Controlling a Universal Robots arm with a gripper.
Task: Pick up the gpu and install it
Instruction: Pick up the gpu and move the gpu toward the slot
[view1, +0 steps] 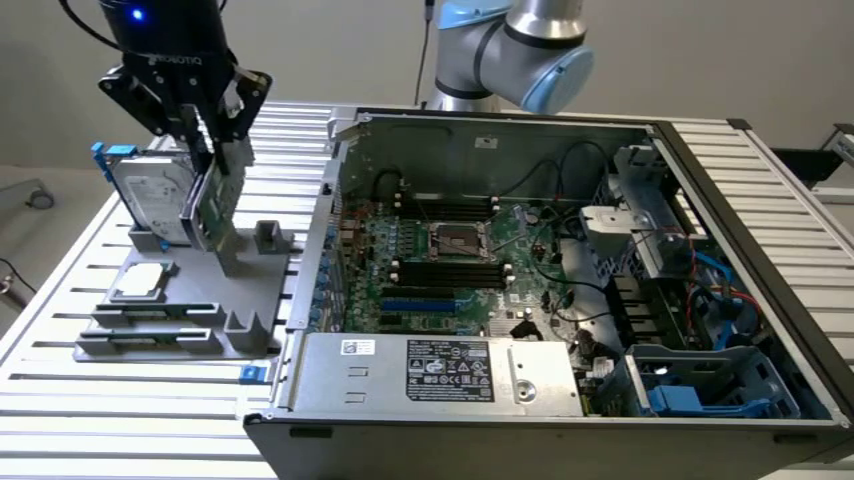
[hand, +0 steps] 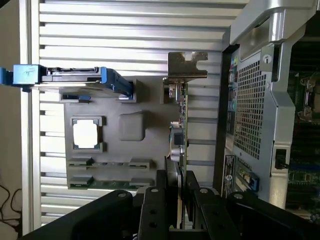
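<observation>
The gripper (view1: 204, 142) is clamping the upright gpu (view1: 207, 205) by its upper edge at the gray holder (view1: 200, 300) on the bench (view1: 80, 420), beside the hard drive (view1: 140, 190). Pickup is beginning; the gpu is not in the open computer case (view1: 534, 428) yet.

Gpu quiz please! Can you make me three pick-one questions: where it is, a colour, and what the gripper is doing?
1. Where is the gpu?
A. Inside the case
B. Upright at the grey holder, beside the hard drive
C. Flat on the floor

2. What colour is the hard drive's frame?
A. Blue
B. Red
C. Yellow

3. What is the gripper doing?
A. Open, far from everything
B. Shut on the gpu
C. Holding the chip

Answers: 1 B, it stands on edge next to the drive; 2 A, blue ends show on the frame; 3 B, it clamps both sides of the card.
</observation>
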